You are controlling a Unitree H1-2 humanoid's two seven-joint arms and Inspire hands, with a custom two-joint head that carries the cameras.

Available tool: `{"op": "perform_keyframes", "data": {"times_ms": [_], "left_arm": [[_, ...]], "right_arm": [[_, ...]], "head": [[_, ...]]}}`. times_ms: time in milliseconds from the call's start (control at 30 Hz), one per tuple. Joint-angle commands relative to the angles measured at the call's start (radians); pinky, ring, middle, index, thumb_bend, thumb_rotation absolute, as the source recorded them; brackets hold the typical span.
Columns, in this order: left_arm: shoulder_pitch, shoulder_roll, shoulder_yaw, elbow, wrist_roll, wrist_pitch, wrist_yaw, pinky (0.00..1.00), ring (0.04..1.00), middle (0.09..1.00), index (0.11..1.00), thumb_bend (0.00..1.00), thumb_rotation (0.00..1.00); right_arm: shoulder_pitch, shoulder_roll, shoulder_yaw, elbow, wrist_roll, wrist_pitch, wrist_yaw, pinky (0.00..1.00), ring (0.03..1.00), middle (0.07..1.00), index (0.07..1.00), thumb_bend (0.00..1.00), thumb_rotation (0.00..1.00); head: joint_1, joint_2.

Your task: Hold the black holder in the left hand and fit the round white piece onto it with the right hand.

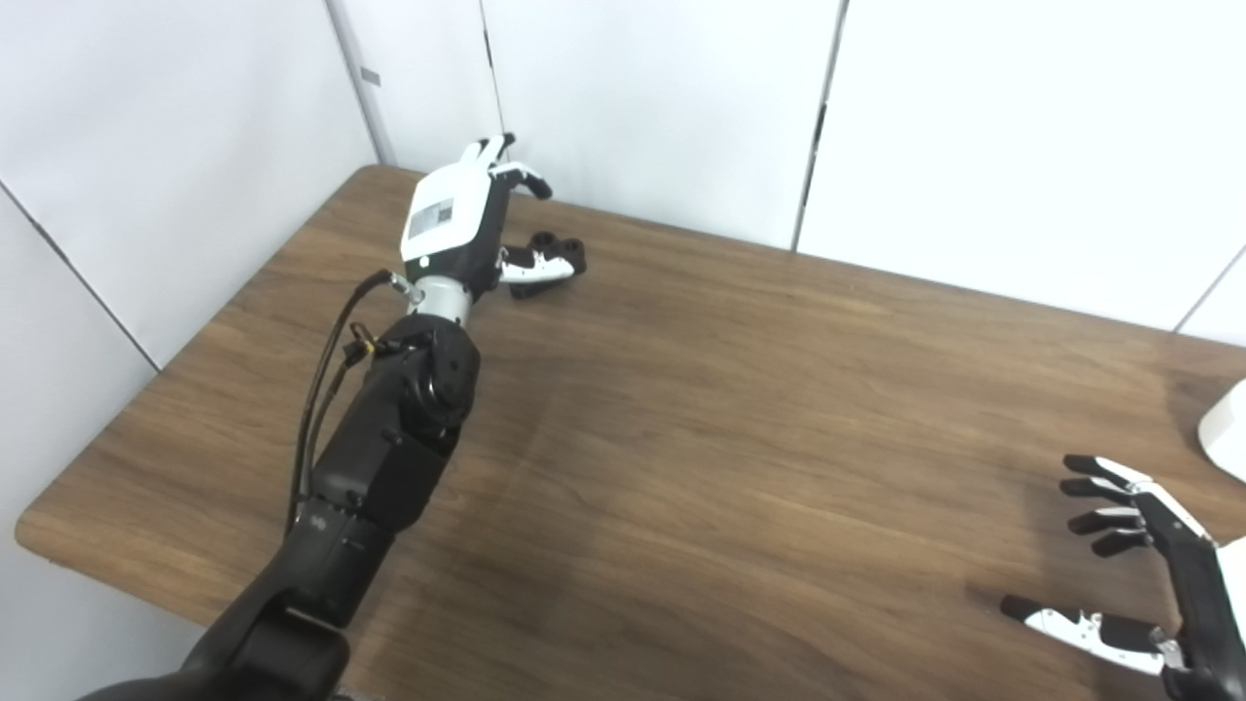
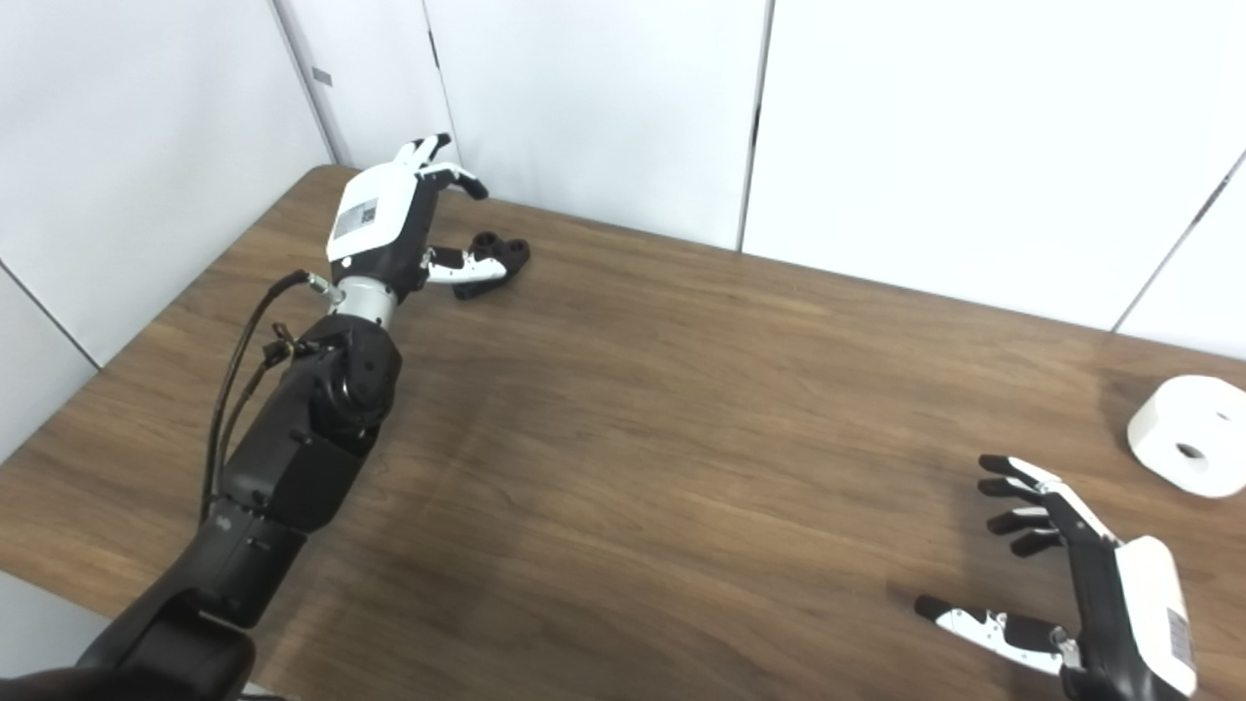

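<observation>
Holder [image 2: 498,255] half behind left hand [image 2: 389,219]

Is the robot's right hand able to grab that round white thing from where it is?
Probably yes. The right hand is open, with its fingers spread, and the round white piece sits just beyond it on the table. Only bare wood lies between them.
</observation>
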Motion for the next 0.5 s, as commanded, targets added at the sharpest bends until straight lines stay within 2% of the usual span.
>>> {"op": "perform_keyframes", "data": {"times_ms": [0, 267, 333, 467], "left_arm": [[-0.063, 0.036, -0.006, -0.001, 0.036, 0.029, 0.01, 0.84, 1.0, 0.999, 0.709, 0.99, 0.33], [-0.077, 0.055, -0.037, 0.049, 0.04, 0.089, 0.002, 0.87, 1.0, 1.0, 0.744, 1.0, 0.39], [-0.081, 0.059, -0.042, 0.069, 0.042, 0.092, 0.011, 0.87, 1.0, 1.0, 0.746, 1.0, 0.41], [-0.083, 0.063, -0.039, 0.086, 0.038, 0.087, 0.027, 0.9, 1.0, 1.0, 0.751, 1.0, 0.39]], "right_arm": [[-0.015, -0.001, -0.01, -0.038, 0.002, -0.011, -0.013, 0.48, 0.576, 0.697, 0.753, 0.83, 0.0], [-0.011, 0.001, -0.01, -0.05, -0.002, 0.003, -0.007, 0.48, 0.574, 0.7, 0.754, 0.83, 0.0], [-0.011, -0.001, -0.01, -0.047, -0.002, -0.002, -0.009, 0.48, 0.575, 0.697, 0.755, 0.83, 0.0], [-0.01, 0.0, -0.009, -0.046, -0.002, -0.004, -0.009, 0.48, 0.576, 0.697, 0.753, 0.83, 0.0]], "head": [[0.0, 0.002], [-0.003, 0.005], [-0.003, 0.006], [-0.005, 0.007]]}}
